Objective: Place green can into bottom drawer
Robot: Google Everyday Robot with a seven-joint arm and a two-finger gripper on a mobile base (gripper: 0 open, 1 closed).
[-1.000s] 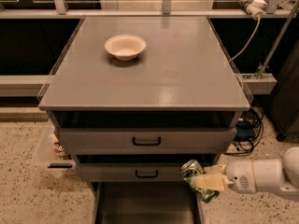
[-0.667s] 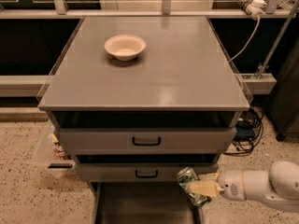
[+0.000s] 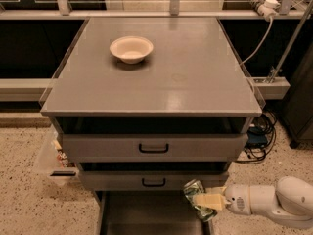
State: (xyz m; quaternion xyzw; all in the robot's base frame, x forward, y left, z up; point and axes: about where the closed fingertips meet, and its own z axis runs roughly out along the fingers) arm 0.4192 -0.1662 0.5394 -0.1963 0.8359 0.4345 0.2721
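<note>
My gripper (image 3: 204, 200) comes in from the lower right on a white arm and is shut on the green can (image 3: 196, 199), a small dented can with a green and silver pattern. It holds the can over the right edge of the bottom drawer (image 3: 146, 214), which is pulled out as a dark grey tray at the bottom of the view. The can hangs just below the front of the middle drawer (image 3: 153, 181).
A beige bowl (image 3: 131, 49) sits on the grey cabinet top (image 3: 195, 72). The top drawer (image 3: 153, 147) has a black handle. A clear bin (image 3: 51, 156) hangs at the cabinet's left side. Cables and a power strip (image 3: 259, 131) lie to the right.
My gripper with the green can has moved down, toward the open bottom drawer.
</note>
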